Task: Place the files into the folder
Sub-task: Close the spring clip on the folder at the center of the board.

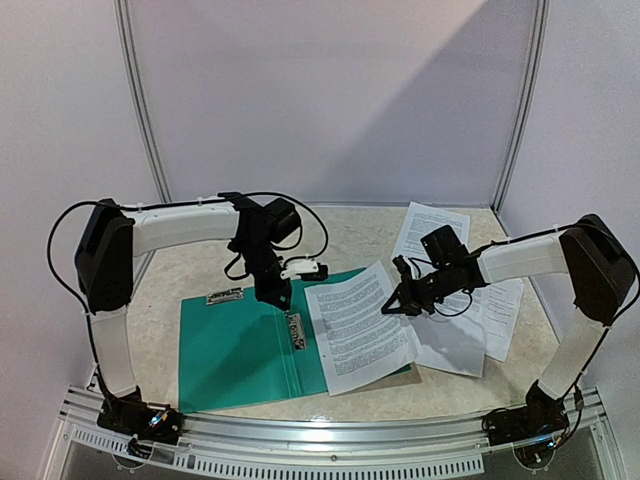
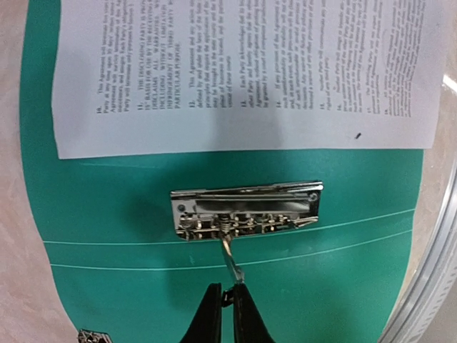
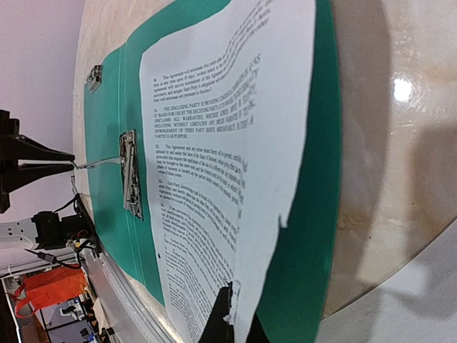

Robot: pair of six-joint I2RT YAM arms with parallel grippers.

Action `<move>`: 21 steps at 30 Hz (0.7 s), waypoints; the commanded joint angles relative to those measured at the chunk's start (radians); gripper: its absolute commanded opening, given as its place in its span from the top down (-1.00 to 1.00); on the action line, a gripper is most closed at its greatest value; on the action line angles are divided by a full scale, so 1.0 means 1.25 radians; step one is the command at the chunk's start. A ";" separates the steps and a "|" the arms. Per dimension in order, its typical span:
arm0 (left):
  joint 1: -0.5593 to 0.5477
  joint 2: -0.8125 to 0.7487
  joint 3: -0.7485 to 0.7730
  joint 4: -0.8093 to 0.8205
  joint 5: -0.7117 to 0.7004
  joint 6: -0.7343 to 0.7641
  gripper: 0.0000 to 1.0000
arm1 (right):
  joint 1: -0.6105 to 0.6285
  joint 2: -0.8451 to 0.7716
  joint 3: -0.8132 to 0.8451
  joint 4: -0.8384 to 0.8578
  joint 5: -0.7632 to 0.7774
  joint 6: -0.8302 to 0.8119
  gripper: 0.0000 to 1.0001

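Note:
The teal folder (image 1: 240, 350) lies open and flat on the table, its metal clip (image 1: 295, 330) along the spine. My left gripper (image 2: 227, 299) is shut on the clip's thin lever (image 2: 232, 263) just left of the clip (image 2: 246, 209). One printed sheet (image 1: 358, 325) lies tilted on the folder's right half. My right gripper (image 1: 392, 302) is shut on that sheet's right edge and lifts it slightly. In the right wrist view the sheet (image 3: 214, 164) curves over the folder (image 3: 300, 236), pinched at my gripper (image 3: 232, 318). More files (image 1: 470, 300) lie on the table to the right.
A small metal piece (image 1: 225, 296) lies on the folder by its far left corner. White walls with curved metal poles close the back and sides. A ridged metal rail (image 1: 330, 440) runs along the near edge between the arm bases.

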 commanded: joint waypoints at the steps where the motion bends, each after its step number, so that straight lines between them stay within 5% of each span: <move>1: 0.039 0.028 0.027 0.059 -0.028 0.000 0.81 | 0.000 0.015 0.006 0.007 -0.011 -0.009 1.00; 16: 0.098 0.084 0.063 0.112 -0.050 -0.024 0.72 | 0.001 0.031 0.022 0.004 -0.018 -0.005 1.00; 21: 0.088 -0.039 0.027 0.030 0.148 0.029 0.27 | 0.001 0.028 0.021 0.002 -0.015 -0.010 1.00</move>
